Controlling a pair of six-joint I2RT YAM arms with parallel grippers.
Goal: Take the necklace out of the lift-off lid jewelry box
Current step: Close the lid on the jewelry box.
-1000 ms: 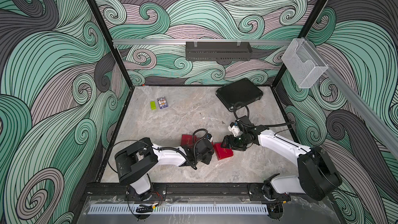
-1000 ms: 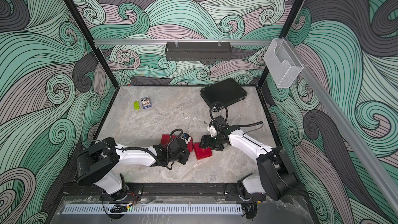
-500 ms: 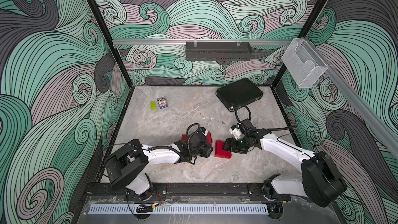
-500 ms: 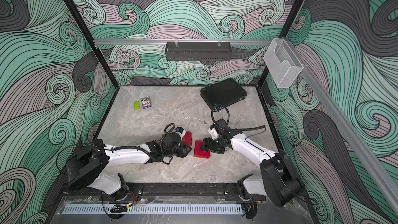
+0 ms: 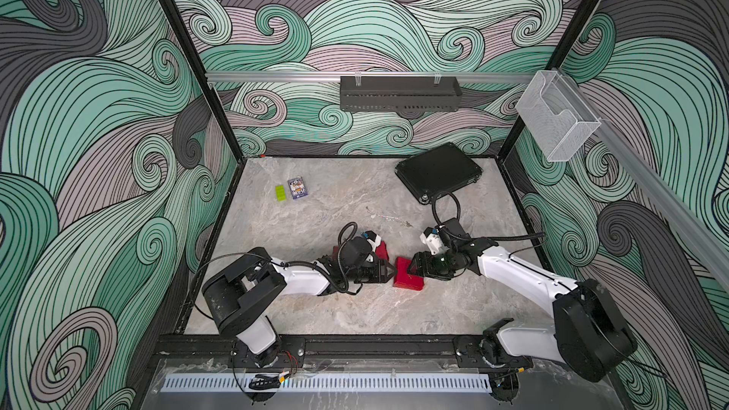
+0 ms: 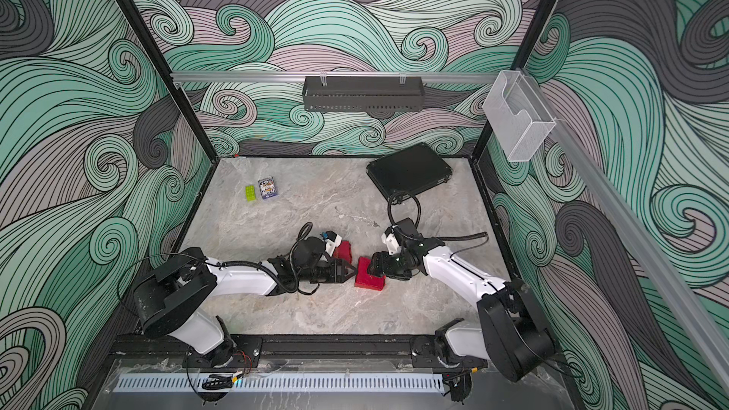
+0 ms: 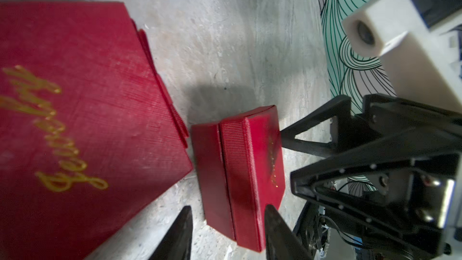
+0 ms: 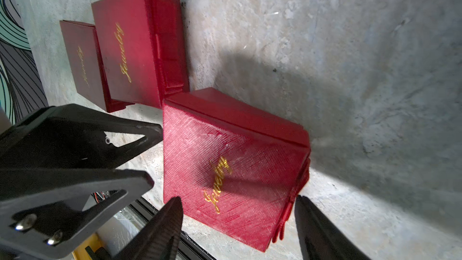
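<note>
Since your small red gold-lettered jewelry box (image 5: 408, 280) sits shut, the necklace is likely inside | right gripper (image 8: 236, 198) straddles its top, unclenched, for the lift | left gripper (image 7: 228, 211) gapes at its side, probably to brace

At the back left of your marble table (image 5: 323, 309) you have a green block (image 5: 280, 192) lying flat. A small printed card pack (image 5: 298, 188) lies just beside it, toward the middle; the two are close but not touching. At the back right a flat black case (image 5: 438, 170) sits skewed to the table edges, one corner near the rear wall. On that wall a black slotted basket (image 5: 399, 93) hangs from a silver rail (image 5: 276, 76). A white wire-mesh holder (image 5: 556, 120) hangs on the right-hand wall, and you can see through it to the wave-patterned wallpaper (image 5: 98, 112) that covers all three walls.
</note>
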